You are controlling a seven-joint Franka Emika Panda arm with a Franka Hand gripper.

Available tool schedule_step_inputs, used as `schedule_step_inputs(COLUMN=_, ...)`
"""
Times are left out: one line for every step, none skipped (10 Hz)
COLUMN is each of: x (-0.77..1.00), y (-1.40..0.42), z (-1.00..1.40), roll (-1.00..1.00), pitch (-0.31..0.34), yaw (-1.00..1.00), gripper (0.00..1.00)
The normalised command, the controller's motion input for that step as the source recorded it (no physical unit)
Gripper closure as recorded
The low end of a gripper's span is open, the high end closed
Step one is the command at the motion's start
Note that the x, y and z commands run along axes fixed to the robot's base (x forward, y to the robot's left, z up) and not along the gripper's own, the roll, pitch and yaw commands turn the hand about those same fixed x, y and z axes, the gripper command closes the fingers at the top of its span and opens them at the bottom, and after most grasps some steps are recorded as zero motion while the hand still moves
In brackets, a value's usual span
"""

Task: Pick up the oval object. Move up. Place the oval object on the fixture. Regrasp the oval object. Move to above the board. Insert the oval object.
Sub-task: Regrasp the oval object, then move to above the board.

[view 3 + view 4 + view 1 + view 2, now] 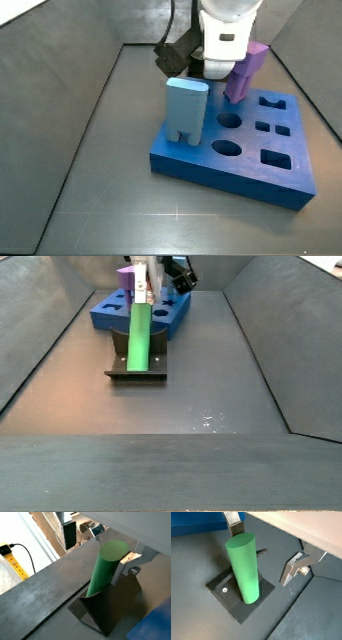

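Smooth bright green oval rod [244, 569], flat top, standing nearly upright and leaning against the dark fixture [230, 594], foot on its base plate; seen the same in a wrist view [104, 567] and in a side view [138, 328], fixture [138, 368] on the grey floor just before the blue board [104, 314]. Hidden behind the board [247, 160] in a side view.

Gripper [264, 542] spread wide around the rod's upper part, one silver finger [294, 568] well clear on one side, the dark pad of its mate [235, 528] beyond the rod, neither clearly touching it. Gripper [158, 278] hanging over the fixture, wrist tilted well off straight down.

Purple peg [245, 70] and light blue peg [186, 108] upright in the board.
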Motion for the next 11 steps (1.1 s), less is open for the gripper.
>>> schedule_step_inputs(x=0.27, y=-0.01, z=-0.02, roll=0.09, pitch=0.144, yaw=0.10, gripper=0.00)
schedule_step_inputs(x=0.25, y=-0.02, z=-0.02, roll=0.09, pitch=0.143, yaw=0.10, gripper=0.00)
schedule_step_inputs(x=0.21, y=-0.02, z=-0.02, roll=0.08, pitch=0.141, yaw=0.10, gripper=0.00)
schedule_step_inputs(x=0.18, y=-0.02, z=-0.02, roll=0.08, pitch=0.141, yaw=0.10, gripper=0.00)
schedule_step_inputs(x=0.00, y=0.00, z=0.00, roll=0.00, pitch=0.000, yaw=0.00, gripper=1.00)
schedule_step_inputs(x=-0.16, y=-0.11, z=1.00, roll=-0.16, pitch=0.254, yaw=-0.18, gripper=1.00)
schedule_step_inputs(x=-0.16, y=-0.11, z=1.00, roll=-0.16, pitch=0.257, yaw=-0.18, gripper=1.00)
schedule_step_inputs(x=-0.15, y=-0.10, z=1.00, roll=-0.14, pitch=0.270, yaw=-0.10, gripper=1.00)
schedule_step_inputs(x=-0.14, y=-0.10, z=1.00, roll=-0.12, pitch=0.281, yaw=-0.03, gripper=1.00)
schedule_step_inputs(x=-0.14, y=-0.09, z=1.00, roll=-0.08, pitch=0.279, yaw=0.04, gripper=1.00)
schedule_step_inputs(x=-0.13, y=-0.09, z=1.00, roll=-0.06, pitch=0.267, yaw=0.07, gripper=1.00)
